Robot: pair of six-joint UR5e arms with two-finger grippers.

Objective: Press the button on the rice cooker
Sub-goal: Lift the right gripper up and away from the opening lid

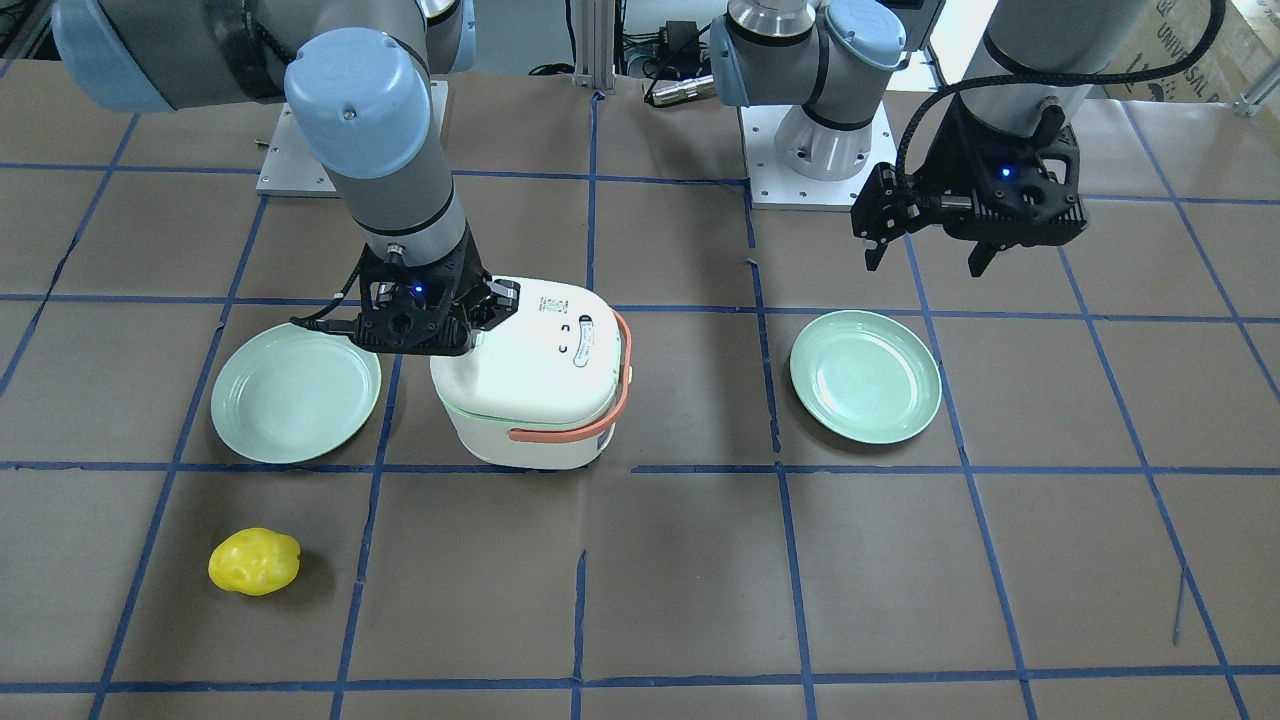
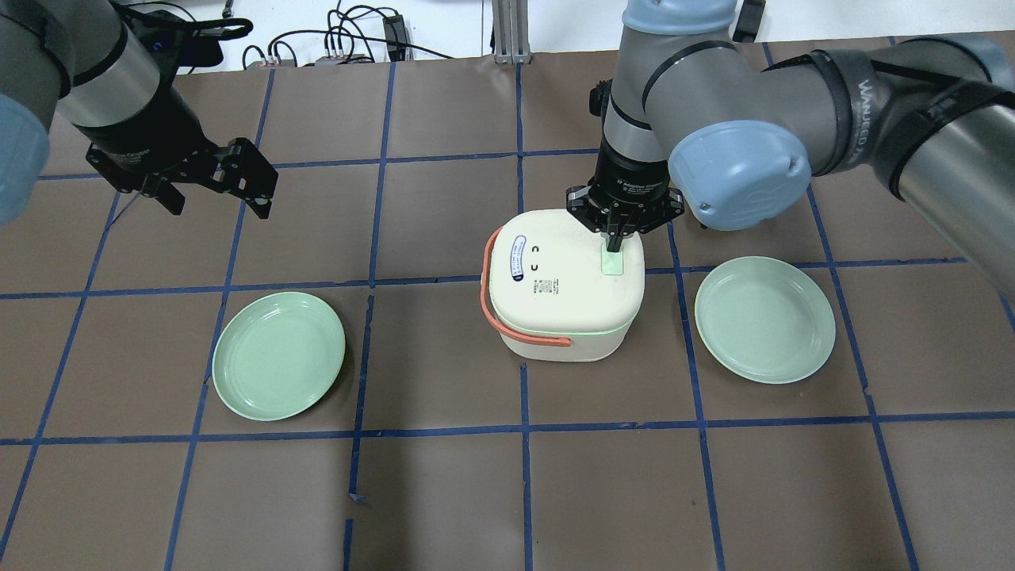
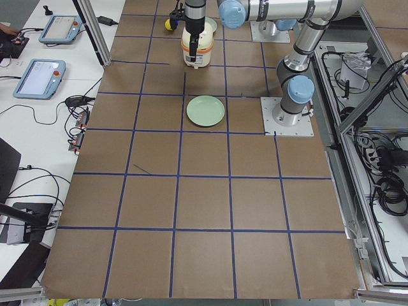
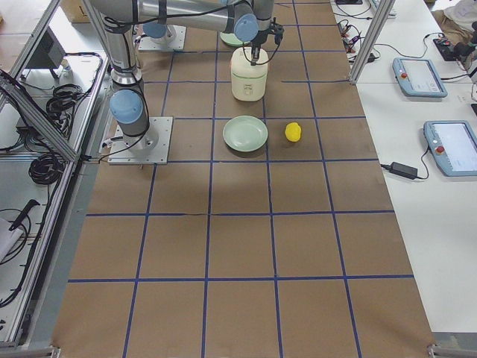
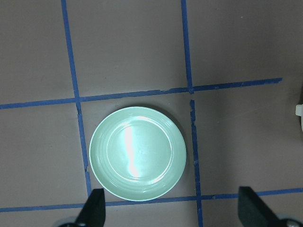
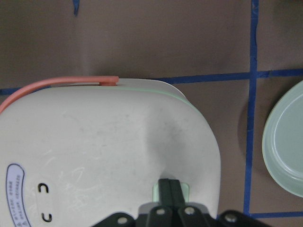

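The white rice cooker (image 2: 559, 297) with an orange handle (image 2: 492, 305) stands mid-table; it also shows in the front view (image 1: 535, 375). A pale green button (image 2: 613, 262) sits on its lid at the edge to my right. My right gripper (image 2: 613, 244) is shut, and its closed fingertips (image 6: 170, 189) rest on the button (image 6: 156, 193) from above. My left gripper (image 2: 214, 186) is open and empty, hovering above the table well away from the cooker; its fingers (image 5: 94, 208) frame a green plate (image 5: 137, 153) below.
Two pale green plates lie either side of the cooker, one on the left (image 2: 279, 365) and one on the right (image 2: 764, 318). A yellow lemon-like object (image 1: 254, 561) lies near the operators' side. Blue tape lines grid the brown table.
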